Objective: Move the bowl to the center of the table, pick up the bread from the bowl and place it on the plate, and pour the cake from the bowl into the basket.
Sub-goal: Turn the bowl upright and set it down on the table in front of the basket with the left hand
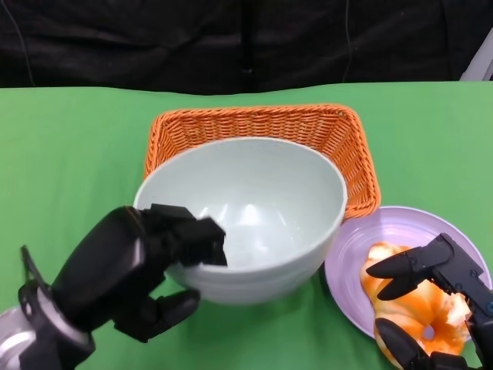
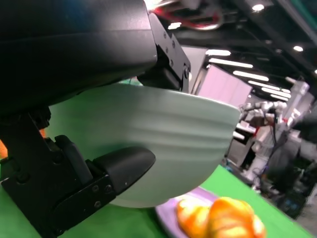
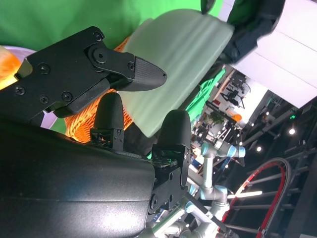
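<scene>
My left hand grips the pale green bowl by its near left rim, fingers inside and thumb under the wall. In the left wrist view the bowl hangs off the table, above the plate's edge. Its inside looks empty; I see no cake. The bowl hides most of the orange wicker basket behind it. The orange bread lies on the purple plate at the lower right. My right hand hovers over the bread with its fingers spread, holding nothing.
Green cloth covers the table, with bare cloth to the left of the basket and bowl. A black backdrop runs along the far edge. The plate almost touches the basket's near right corner.
</scene>
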Action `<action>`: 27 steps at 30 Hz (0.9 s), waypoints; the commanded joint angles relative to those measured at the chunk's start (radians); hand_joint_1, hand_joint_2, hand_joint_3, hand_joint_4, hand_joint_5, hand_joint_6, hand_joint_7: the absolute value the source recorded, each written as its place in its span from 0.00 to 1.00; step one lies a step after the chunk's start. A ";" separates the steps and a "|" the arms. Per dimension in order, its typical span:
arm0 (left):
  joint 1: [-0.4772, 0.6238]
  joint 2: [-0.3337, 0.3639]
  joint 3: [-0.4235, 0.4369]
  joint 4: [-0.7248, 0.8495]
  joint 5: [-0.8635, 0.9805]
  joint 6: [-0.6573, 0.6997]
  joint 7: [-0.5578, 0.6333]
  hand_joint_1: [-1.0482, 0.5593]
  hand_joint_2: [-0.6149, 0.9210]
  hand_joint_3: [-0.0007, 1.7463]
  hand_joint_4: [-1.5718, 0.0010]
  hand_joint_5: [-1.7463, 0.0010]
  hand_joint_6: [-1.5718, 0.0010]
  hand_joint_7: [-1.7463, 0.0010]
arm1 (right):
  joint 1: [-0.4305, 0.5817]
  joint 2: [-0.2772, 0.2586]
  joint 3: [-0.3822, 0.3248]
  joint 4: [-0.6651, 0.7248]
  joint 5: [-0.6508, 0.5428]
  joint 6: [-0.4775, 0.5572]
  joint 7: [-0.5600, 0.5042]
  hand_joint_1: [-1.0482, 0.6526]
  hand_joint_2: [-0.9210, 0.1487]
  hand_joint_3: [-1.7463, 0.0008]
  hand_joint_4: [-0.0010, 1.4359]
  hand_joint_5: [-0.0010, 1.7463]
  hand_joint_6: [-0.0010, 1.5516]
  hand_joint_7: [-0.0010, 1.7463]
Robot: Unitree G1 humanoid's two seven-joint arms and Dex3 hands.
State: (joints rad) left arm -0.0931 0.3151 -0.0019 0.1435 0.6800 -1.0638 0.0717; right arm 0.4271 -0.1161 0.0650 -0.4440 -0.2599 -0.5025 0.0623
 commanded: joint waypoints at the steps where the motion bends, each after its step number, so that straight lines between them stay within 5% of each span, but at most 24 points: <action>1: -0.021 0.038 0.021 0.034 0.160 -0.072 0.169 0.58 0.49 0.94 0.33 0.00 0.50 0.00 | 0.003 -0.011 -0.012 -0.002 0.003 -0.009 -0.009 0.42 0.30 0.51 0.26 0.80 0.11 0.77; 4: -0.022 0.074 0.000 0.032 0.293 -0.063 0.289 0.58 0.49 0.94 0.33 0.00 0.50 0.00 | 0.004 -0.009 -0.012 -0.003 0.003 -0.009 -0.009 0.42 0.29 0.51 0.26 0.80 0.11 0.77; 7: -0.017 0.139 -0.056 0.015 0.478 -0.015 0.445 0.57 0.55 0.78 0.35 0.00 0.51 0.00 | 0.005 -0.007 -0.011 -0.006 0.004 -0.010 -0.010 0.42 0.30 0.51 0.26 0.81 0.11 0.76; 10: -0.026 0.193 -0.151 0.035 0.607 0.060 0.583 0.54 0.68 0.49 0.36 0.00 0.51 0.00 | 0.007 -0.006 -0.009 -0.013 0.009 -0.015 -0.010 0.43 0.30 0.51 0.26 0.81 0.11 0.76; 13: -0.035 0.231 -0.226 0.052 0.640 0.122 0.646 0.53 0.73 0.38 0.37 0.00 0.52 0.00 | 0.006 -0.004 -0.008 -0.014 0.006 -0.021 -0.012 0.43 0.32 0.49 0.27 0.82 0.12 0.77; 19: -0.038 0.259 -0.330 0.102 0.530 0.207 0.459 0.53 0.85 0.09 0.42 0.00 0.43 0.25 | 0.010 0.000 0.001 -0.043 0.023 -0.021 -0.009 0.42 0.39 0.41 0.26 0.84 0.11 0.78; 22: -0.025 0.260 -0.350 0.096 0.430 0.239 0.335 0.50 0.91 0.02 0.48 0.06 0.38 0.57 | 0.008 -0.001 0.002 -0.050 0.030 -0.023 -0.007 0.43 0.43 0.37 0.25 0.85 0.10 0.79; 24: -0.016 0.267 -0.359 0.073 0.384 0.271 0.253 0.49 0.94 0.01 0.49 0.09 0.35 0.68 | 0.007 -0.001 0.003 -0.053 0.032 -0.022 -0.006 0.44 0.44 0.36 0.25 0.85 0.10 0.79; 27: 0.008 0.287 -0.370 -0.006 0.316 0.353 0.041 0.47 0.99 0.02 0.57 0.42 0.45 0.92 | 0.004 -0.005 0.009 -0.057 0.038 -0.025 -0.001 0.44 0.47 0.34 0.25 0.86 0.09 0.80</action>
State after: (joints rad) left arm -0.1049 0.5731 -0.3639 0.1732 1.0246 -0.7498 0.2088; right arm 0.4302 -0.1136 0.0746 -0.4882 -0.2398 -0.5104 0.0621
